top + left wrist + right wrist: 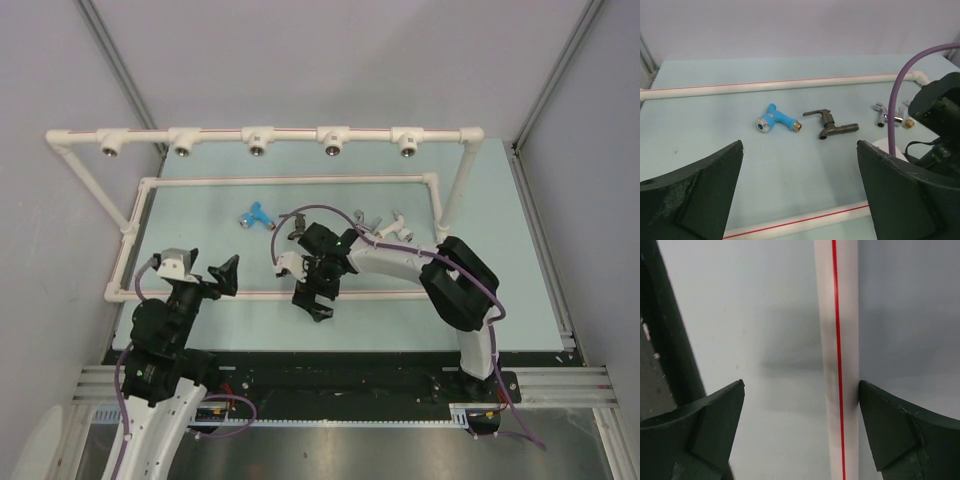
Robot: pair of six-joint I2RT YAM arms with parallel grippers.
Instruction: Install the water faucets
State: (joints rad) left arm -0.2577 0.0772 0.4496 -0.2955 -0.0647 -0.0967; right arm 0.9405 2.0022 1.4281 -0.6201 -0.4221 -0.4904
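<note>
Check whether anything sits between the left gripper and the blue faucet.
Only the near white frame pipe, lying low across the path just ahead of the open left gripper. Beyond it, only mat up to the blue faucet.

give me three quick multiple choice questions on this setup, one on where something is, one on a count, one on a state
1. Where is the blue faucet?
A) lying on the table, left of the dark faucet
B) screwed into a socket
C) held in the left fingers

2. How many metal sockets are on the raised rail?
A) three
B) five
C) seven

3. What state are the fingers of the right gripper in?
A) shut on a faucet
B) open, holding nothing
C) shut on a pipe

Answers:
1 A: the left wrist view shows it lying flat beside the dark one.
2 B: the top view shows five along the rail.
3 B: the right wrist view shows a wide gap, with only the red-striped pipe beneath.
</note>
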